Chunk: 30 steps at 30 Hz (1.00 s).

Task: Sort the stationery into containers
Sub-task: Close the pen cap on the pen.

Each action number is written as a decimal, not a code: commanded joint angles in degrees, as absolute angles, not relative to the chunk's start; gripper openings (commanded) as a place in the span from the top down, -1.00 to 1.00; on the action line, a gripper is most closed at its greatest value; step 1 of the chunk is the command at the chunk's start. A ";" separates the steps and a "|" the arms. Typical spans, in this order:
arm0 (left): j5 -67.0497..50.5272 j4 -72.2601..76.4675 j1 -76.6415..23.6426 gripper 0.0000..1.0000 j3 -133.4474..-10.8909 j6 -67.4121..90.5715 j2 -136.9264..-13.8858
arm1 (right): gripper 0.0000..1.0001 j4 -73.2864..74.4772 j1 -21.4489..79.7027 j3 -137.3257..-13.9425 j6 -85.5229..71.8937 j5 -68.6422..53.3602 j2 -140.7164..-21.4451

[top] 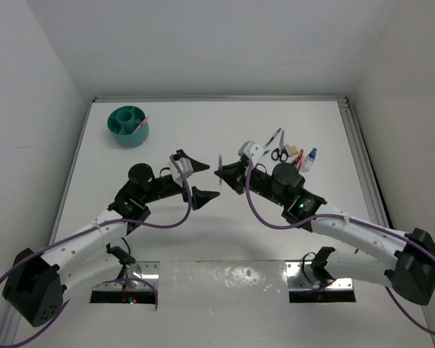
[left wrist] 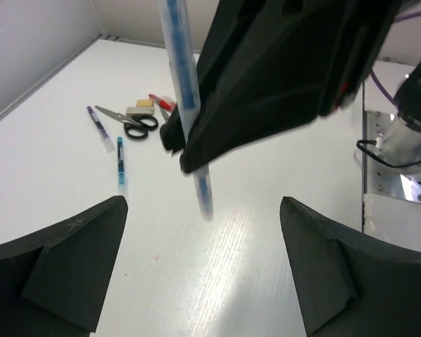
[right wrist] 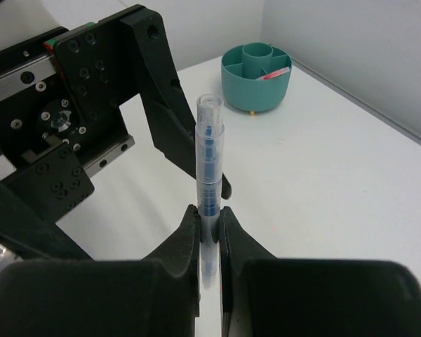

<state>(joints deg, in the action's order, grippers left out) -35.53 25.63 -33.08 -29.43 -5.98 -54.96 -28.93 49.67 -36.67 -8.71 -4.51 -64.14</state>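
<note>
White table (top: 203, 130) from above: organiser (top: 128, 125) far back, loose stationery (top: 290, 154) way off to its right. Between them my right gripper (top: 222, 174) pinches a blue pen (top: 220, 161) upright; left gripper (top: 213, 181) gapes wide, holding nothing. Left wrist: scissors (left wrist: 130, 119) lie past that pen. Right wrist: jaws clamped on it, organiser beyond, red pen (right wrist: 274, 72) inside.

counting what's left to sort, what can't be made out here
- Top view: stationery pile too small to tell every item apart.
- Right wrist view: teal organiser wall hides most contents.
- Left wrist view: right gripper, shut on blue pen, covers part of the pile.
</note>
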 commanded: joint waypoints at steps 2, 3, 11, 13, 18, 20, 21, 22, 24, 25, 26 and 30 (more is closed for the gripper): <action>-40.95 21.46 -32.70 -0.78 -31.45 -9.75 -53.35 | 1.00 -18.91 46.68 -37.70 -2.92 -12.30 -57.50; -41.83 20.92 -32.35 -0.77 -31.90 -10.28 -53.52 | 1.00 -17.24 46.50 -37.53 -2.12 -13.09 -56.70; -50.71 19.15 -31.55 -0.05 -35.33 -11.09 -54.75 | 1.00 -7.22 45.97 -38.66 5.09 -15.73 -52.99; -50.02 20.91 -31.12 0.17 -35.51 -8.45 -55.19 | 1.00 -5.28 46.05 -39.81 5.27 -16.69 -53.61; -49.48 26.79 -31.55 0.23 -36.65 -2.83 -56.25 | 1.00 -4.66 46.93 -40.96 5.62 -17.75 -55.11; -49.13 29.26 -31.73 0.15 -36.83 -0.62 -56.95 | 1.00 -5.80 47.37 -40.69 5.27 -17.84 -55.46; -48.87 29.70 -31.99 0.06 -36.83 -0.62 -57.04 | 1.00 -6.32 47.46 -40.61 5.19 -17.75 -55.46; -47.56 30.14 -32.95 0.02 -36.74 -0.62 -57.13 | 1.00 -7.37 47.81 -40.43 4.92 -17.75 -55.72; -45.18 30.67 -34.27 0.00 -36.56 -0.62 -57.65 | 1.00 -8.44 48.16 -40.52 4.83 -17.75 -56.07; -44.39 31.72 -34.45 0.00 -36.39 1.39 -57.83 | 1.00 -8.44 48.34 -40.69 4.75 -17.93 -56.68; -43.51 32.34 -34.71 0.01 -36.13 1.84 -58.27 | 1.00 -8.52 48.51 -40.87 4.66 -17.93 -56.95; -40.61 34.80 -35.68 0.05 -36.21 3.78 -59.32 | 1.00 -9.84 49.22 -41.04 4.13 -17.84 -57.92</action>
